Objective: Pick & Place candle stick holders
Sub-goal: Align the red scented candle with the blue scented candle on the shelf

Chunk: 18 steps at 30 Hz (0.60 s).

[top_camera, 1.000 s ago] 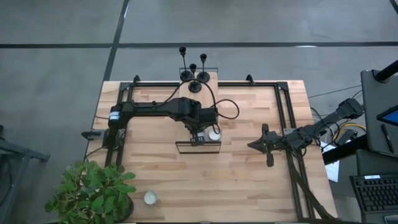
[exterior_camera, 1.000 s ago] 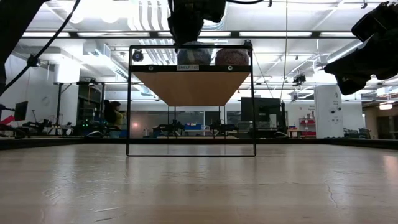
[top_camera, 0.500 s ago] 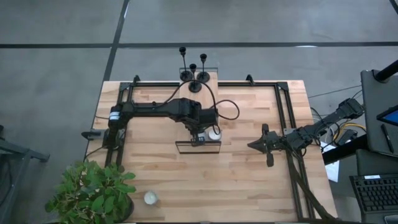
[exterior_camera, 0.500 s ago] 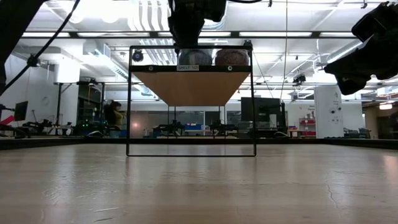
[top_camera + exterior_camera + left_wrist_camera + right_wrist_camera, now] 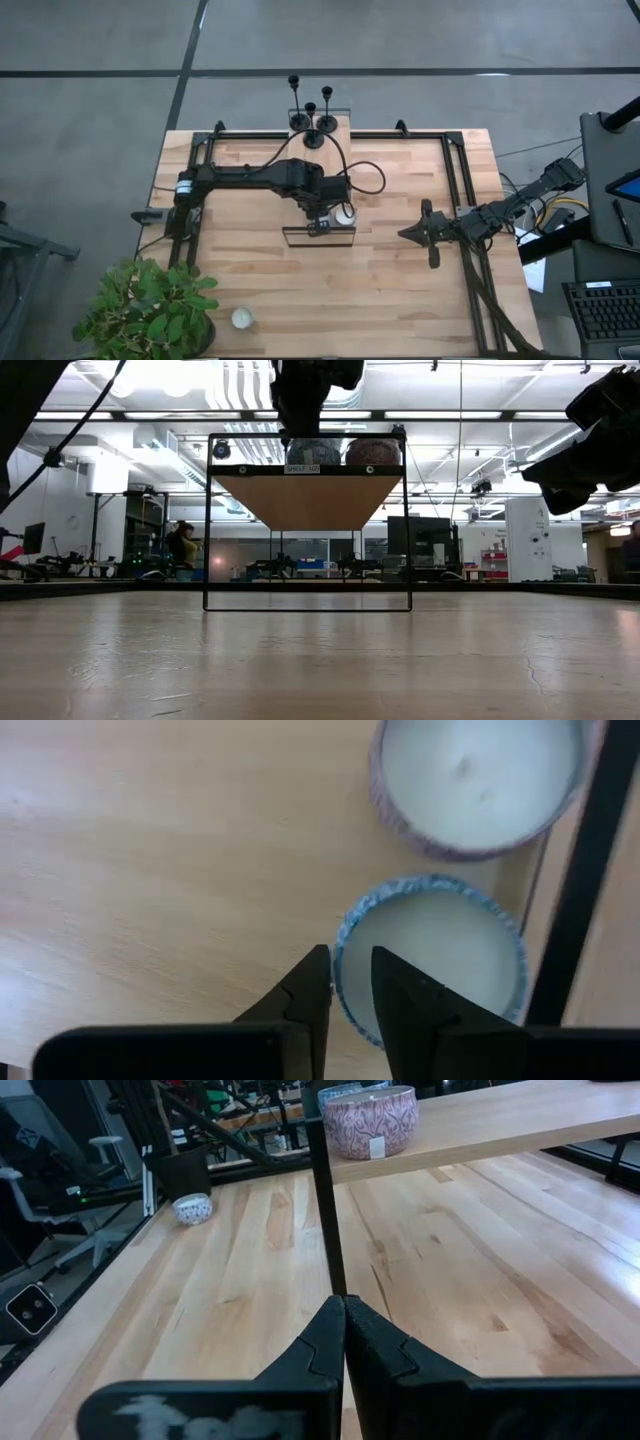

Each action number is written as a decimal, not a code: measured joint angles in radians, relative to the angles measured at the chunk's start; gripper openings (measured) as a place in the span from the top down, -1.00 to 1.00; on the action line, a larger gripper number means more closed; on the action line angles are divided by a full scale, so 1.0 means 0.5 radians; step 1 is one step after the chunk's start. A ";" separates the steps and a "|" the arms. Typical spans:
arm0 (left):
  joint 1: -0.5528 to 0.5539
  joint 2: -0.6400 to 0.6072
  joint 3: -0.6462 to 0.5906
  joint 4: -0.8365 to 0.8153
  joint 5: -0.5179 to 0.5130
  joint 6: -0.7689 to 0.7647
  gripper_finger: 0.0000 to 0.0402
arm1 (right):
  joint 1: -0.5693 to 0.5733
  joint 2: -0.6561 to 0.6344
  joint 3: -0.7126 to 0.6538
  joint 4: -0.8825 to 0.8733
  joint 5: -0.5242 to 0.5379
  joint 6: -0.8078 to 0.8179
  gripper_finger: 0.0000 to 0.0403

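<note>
Three black candle stick holders (image 5: 313, 120) stand on their round bases on a small board at the table's far edge; no gripper is near them. My left gripper (image 5: 318, 222) is over the top of a black-framed wooden shelf (image 5: 308, 500) at mid-table. It is slightly open around the rim of a blue-rimmed candle (image 5: 430, 960), which stands beside a purple-patterned candle (image 5: 480, 780). My right gripper (image 5: 425, 232) is shut and empty, above the table's right side. My left gripper comes from above, pointing down, at the blue-rimmed candle's rim (image 5: 338, 982). One finger (image 5: 312, 990) is outside the rim and the other (image 5: 400, 995) is inside, over the wax. The candle stands upright on the shelf top.
A small white candle (image 5: 241, 318) and a potted plant (image 5: 150, 310) stand at the table's near left corner. Black rails run along the table's left, far and right sides. In the right wrist view the shelf's post (image 5: 325, 1200) stands just ahead of my right gripper.
</note>
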 joint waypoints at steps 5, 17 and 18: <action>-0.004 -0.005 0.085 0.000 0.000 -0.002 0.63 | 0.001 0.000 0.001 0.000 0.000 0.000 0.96; -0.200 -0.021 0.317 -0.393 0.101 -0.028 0.63 | 0.000 0.000 -0.002 0.001 0.000 0.008 0.96; -0.242 -0.023 0.316 -0.395 0.097 -0.031 0.63 | 0.000 0.000 -0.002 0.001 0.001 0.008 0.96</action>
